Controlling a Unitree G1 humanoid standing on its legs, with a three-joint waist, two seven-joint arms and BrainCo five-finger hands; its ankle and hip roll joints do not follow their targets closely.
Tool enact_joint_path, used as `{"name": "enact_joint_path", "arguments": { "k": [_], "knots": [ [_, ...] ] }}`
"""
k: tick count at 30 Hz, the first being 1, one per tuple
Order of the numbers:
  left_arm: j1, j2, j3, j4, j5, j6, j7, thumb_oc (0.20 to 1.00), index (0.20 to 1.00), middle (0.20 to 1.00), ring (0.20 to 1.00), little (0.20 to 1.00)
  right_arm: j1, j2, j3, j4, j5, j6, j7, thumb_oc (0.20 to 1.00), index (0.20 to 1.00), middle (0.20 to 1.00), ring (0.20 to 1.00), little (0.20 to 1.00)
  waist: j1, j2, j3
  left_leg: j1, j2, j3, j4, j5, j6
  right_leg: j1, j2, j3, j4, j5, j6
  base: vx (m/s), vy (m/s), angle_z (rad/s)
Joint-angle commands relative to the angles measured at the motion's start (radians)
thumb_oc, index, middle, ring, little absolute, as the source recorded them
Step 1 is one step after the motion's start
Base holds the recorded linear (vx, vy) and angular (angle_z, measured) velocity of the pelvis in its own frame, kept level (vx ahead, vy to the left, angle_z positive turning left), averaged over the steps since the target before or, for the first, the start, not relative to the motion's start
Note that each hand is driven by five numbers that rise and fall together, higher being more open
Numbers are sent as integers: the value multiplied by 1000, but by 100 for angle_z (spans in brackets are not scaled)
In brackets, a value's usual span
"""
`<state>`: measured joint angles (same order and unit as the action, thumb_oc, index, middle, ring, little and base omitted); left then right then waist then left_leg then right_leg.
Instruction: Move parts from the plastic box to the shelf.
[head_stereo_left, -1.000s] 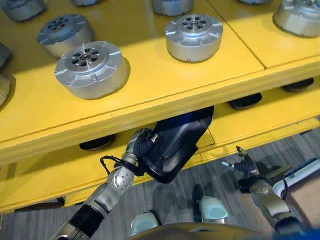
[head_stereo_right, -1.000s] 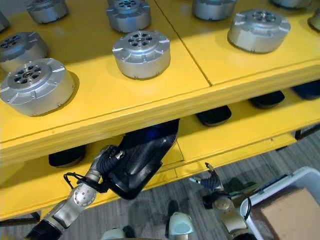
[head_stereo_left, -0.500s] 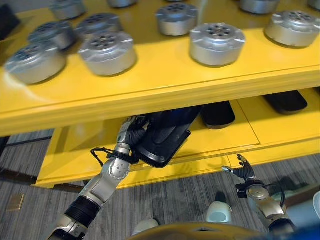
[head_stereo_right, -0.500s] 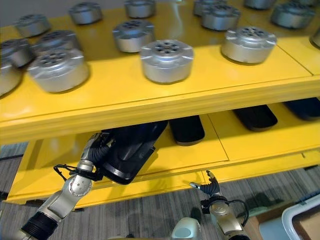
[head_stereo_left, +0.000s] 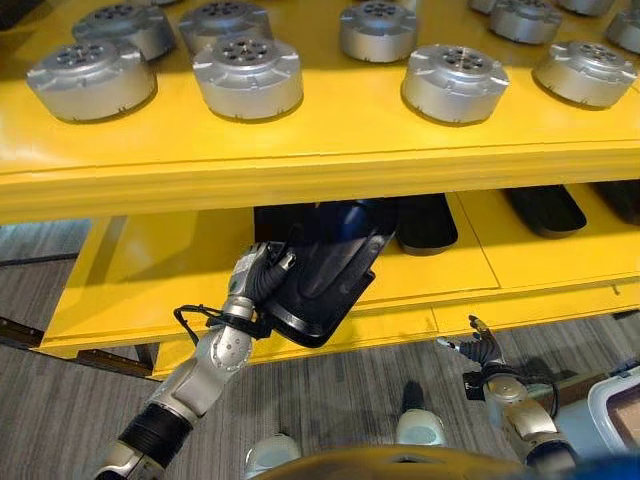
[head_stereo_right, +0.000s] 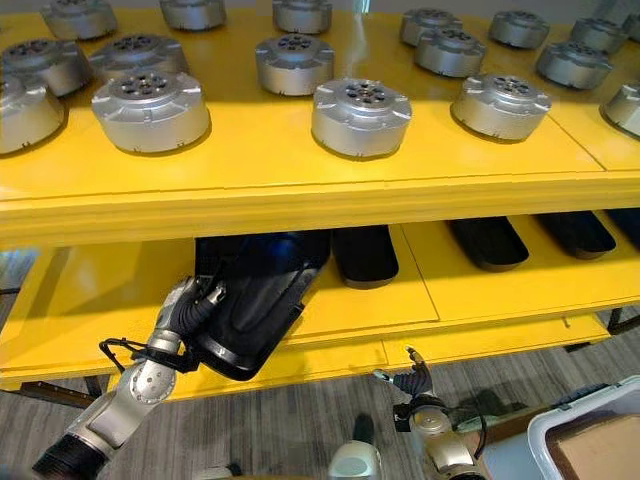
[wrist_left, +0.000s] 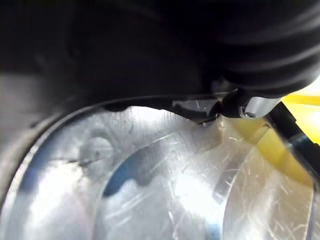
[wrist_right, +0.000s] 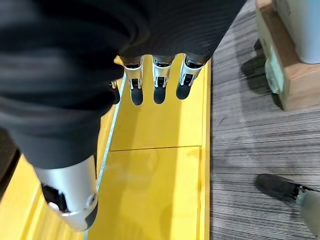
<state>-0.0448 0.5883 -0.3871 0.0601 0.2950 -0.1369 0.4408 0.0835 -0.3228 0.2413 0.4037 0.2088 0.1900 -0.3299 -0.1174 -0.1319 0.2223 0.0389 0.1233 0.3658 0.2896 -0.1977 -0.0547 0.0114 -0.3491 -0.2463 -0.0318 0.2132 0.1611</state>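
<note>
Black, glossy moulded plastic part (head_stereo_left: 325, 275) was gripped at its near end by the left hand (head_stereo_left: 258, 283) to slide lengthwise onto the yellow lower shelf (head_stereo_left: 170, 270), while the right hand (head_stereo_left: 478, 352) hung open, holding nothing.

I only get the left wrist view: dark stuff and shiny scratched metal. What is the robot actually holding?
Observer: A big black part, gripped by the left hand and tilted over the front edge of the yellow lower shelf.
Operator: Is anything else on that shelf?
Observer: Yes, other black parts lie flat to its right.
Operator: And the other hand?
Observer: The right hand hangs open, holding nothing, low in front of the shelf.
</note>
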Motion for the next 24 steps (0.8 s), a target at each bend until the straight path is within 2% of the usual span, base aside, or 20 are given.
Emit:
{"name": "enact_joint_path", "arguments": {
  "k": [1,2,4,6,7,9,12,13,15,17,20,21,22,23,24],
  "knots": [
    [-35,-45,51,-105,-32,-54,13,200,200,200,200,200,-16,-52,-26,-83,23,-26,-6,1000,1000,1000,1000,1000,5,76,24,161,-39,115,-184,24,55,-28,15,-74,-25,88,101,-88,303,-21],
    [-22,-39,51,-101,-39,-46,18,200,200,200,200,200,-6,-49,-20,-114,0,-23,13,1000,1000,1000,1000,1000,-9,79,23,174,-53,111,-250,54,68,-86,75,-40,143,45,97,-88,275,-30],
    [-14,-37,51,-101,-33,-35,32,200,200,200,200,200,10,-64,-17,-142,4,-22,32,1000,1000,1000,1000,1000,-19,93,13,172,-52,104,-302,93,74,-99,160,-25,259,-72,73,-70,207,-32],
    [-14,-40,52,-102,-33,-27,35,200,200,200,200,200,19,-73,-17,-151,4,-22,41,1000,1000,1000,1000,1000,-23,97,5,173,-54,101,-324,107,74,-101,194,-25,299,-124,56,-13,80,-11],
    [-27,-43,51,-101,-46,-1,44,200,200,200,200,200,30,-91,-22,-167,-12,-17,61,1000,1000,1000,1000,1000,-31,100,-11,170,-72,100,-349,117,80,-90,263,-36,362,-190,20,-8,121,6],
    [-59,-43,54,-82,-79,30,53,200,200,200,200,200,24,-106,-16,-166,-42,-11,78,1000,1000,1000,1000,1000,-40,103,-24,166,-110,86,-358,110,100,-146,303,-45,528,-204,18,34,148,-15],
    [-81,-41,61,-72,-114,58,29,200,200,200,200,200,12,-111,-6,-151,-31,-7,71,1000,1000,1000,1000,1000,-29,93,-25,152,-125,50,-339,102,104,-113,310,-48,426,-225,-7,78,-84,-17],
    [-82,-49,58,-60,-115,81,24,200,200,200,200,200,6,-107,1,-137,-23,-6,58,1000,1000,1000,1000,1000,-22,89,-25,152,-129,15,-331,104,99,-69,328,-27,338,-229,-24,106,-285,15],
    [-44,-61,66,-45,-83,56,14,200,200,200,200,200,30,-101,-12,-148,-19,3,51,1000,1000,1000,1000,1000,-24,96,-42,160,-131,5,-331,112,86,-4,347,1,242,-253,-45,106,-288,12],
    [-41,-62,65,-44,-77,55,17,200,200,200,200,200,37,-102,-18,-151,-26,3,60,1000,1000,1000,1000,1000,-28,100,-47,159,-132,9,-323,107,86,7,350,6,228,-264,-52,19,-91,-5],
    [-41,-59,55,-46,-88,47,40,200,200,200,200,200,49,-110,-30,-155,-70,-3,65,1000,1000,1000,1000,1000,-40,112,-51,129,-128,40,-224,72,79,29,357,8,216,-326,-89,-50,-80,-1],
    [-42,-59,54,-58,-77,44,45,200,200,200,200,200,46,-120,-32,-156,-82,-6,57,1000,1000,1000,1000,1000,-30,101,-36,62,-94,38,-84,77,59,38,347,14,230,-342,-106,-165,-117,0],
    [-47,-59,54,-64,-75,68,49,200,200,200,200,200,28,-128,-29,-142,-83,-17,46,1000,1000,1000,1000,1000,-24,90,-15,-12,-3,41,50,112,21,36,338,16,267,-366,-130,-166,-75,-14],
    [-50,-57,55,-60,-80,73,55,200,200,200,200,200,17,-133,-25,-137,-79,-26,40,1000,1000,1000,1000,1000,-22,91,-7,-25,31,31,57,131,10,33,337,16,289,-381,-139,-155,63,-21],
    [-49,-57,57,-51,-85,66,69,200,200,200,200,200,2,-142,-17,-129,-79,-27,35,1000,1000,1000,1000,1000,-18,94,-3,-14,49,7,19,128,16,28,329,16,321,-400,-144,-59,208,-46]
  ]
}}
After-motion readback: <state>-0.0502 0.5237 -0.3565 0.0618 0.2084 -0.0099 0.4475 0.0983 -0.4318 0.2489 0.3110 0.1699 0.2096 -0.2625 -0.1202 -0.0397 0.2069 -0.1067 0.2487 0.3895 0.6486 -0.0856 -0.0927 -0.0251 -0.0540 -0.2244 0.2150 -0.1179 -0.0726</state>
